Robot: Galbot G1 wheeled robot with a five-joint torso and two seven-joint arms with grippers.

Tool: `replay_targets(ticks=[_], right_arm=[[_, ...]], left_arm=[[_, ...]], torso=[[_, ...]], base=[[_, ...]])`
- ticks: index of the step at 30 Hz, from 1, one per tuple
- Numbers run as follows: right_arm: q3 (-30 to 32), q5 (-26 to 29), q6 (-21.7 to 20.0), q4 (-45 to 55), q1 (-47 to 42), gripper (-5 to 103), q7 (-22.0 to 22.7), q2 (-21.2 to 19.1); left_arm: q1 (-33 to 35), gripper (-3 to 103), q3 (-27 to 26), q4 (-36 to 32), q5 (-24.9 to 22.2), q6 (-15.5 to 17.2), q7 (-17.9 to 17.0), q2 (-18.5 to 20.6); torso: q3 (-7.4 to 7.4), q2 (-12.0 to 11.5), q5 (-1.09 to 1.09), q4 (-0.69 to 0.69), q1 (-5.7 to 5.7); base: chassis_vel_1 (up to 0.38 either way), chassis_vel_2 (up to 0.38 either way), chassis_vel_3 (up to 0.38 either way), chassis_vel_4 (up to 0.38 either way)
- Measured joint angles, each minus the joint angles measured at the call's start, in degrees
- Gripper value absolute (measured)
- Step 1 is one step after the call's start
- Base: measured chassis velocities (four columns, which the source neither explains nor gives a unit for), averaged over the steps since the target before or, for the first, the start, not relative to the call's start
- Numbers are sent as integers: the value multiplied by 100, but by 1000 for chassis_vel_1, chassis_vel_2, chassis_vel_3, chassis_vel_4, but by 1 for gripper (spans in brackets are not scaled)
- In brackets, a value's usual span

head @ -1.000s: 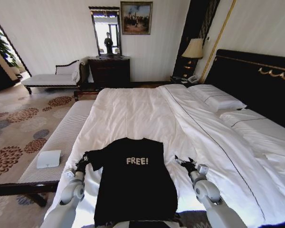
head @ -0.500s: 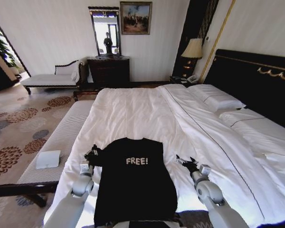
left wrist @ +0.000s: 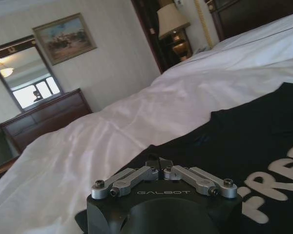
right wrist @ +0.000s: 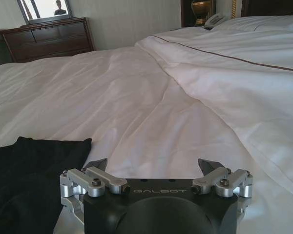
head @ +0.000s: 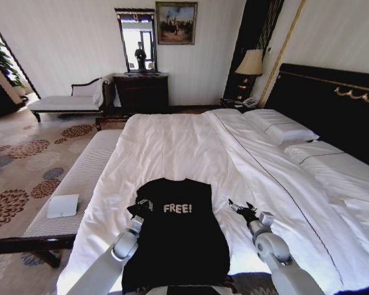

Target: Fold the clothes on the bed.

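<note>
While your left gripper (head: 140, 204) sits over the left shoulder of the black top (head: 175, 236), its jaws are pressed together with dark cloth right at the tips; in the left wrist view (left wrist: 158, 165) it looks like a pinch on the sleeve fabric, though the bite is small. Your right gripper (head: 240, 209) hovers over bare duvet (head: 172, 147) just right of the top, jaws spread wide, holding nothing.

The top lies flat, "FREE!" up, on the near end of the bed (head: 332, 184), its hem close to the near edge.

Risks:
- Thin pinch on the left: if you pull fast, the sleeve can slip out and the fold drops halfway.
- The tips may have caught duvet under the shirt; lift and you drag white bedding along, bunching the shirt.
- Pulling one-sided with the right side unpinned can slide the whole top across the smooth duvet instead of folding it.
- The right gripper is off the cloth; close there and you grab only duvet.

Room:
- Left of the top a short strip of duvet, then the bed edge and a pale bench (head: 80, 178) below it, with a white pad (head: 63, 206) on it. Keep the left elbow from swinging out that way.
- Right has wide open bedding up to a raised fold in the covers, pillows (head: 281, 129) far off.
- Far side is clear duvet, plenty of space to carry a fold.
- Near side is tight: the hem is near the edge, close to your arms.
</note>
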Motion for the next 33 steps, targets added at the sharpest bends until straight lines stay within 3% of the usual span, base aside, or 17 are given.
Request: replay_targets(ticks=[7,18,20,22,24,28,33], right_arm=[[11,23,2,10,13,100,1,-10],[-19,27,-10,33,14,100,16,-21],[-23,25,-13,37,10,100,18,-22],[-27,24,-14,37,10,100,18,-22],[-37,22,-15,37,10,100,18,-22],[-64,13,-17,20,22,100,19,17],[-99,-35,-19,-17,30,100,2,169]], left_arm=[[71,0,350,-40,83,-141,287,315],[190,-3,338,43,74,-152,202,259],[194,7,320,57,-41,-43,46,240],[213,7,288,55,-83,-7,19,238],[266,18,250,22,-140,24,9,249],[405,29,207,-128,-131,-4,58,338],[683,51,-189,-539,-321,-131,20,387]], torso=[[0,0,-1,1,0],[0,0,-1,1,0],[0,0,-1,1,0],[0,0,-1,1,0],[0,0,-1,1,0],[0,0,-1,1,0],[0,0,-2,2,0]], base=[[0,0,0,0],[0,0,0,0],[0,0,0,0],[0,0,0,0],[0,0,0,0],[0,0,0,0],[0,0,0,0]])
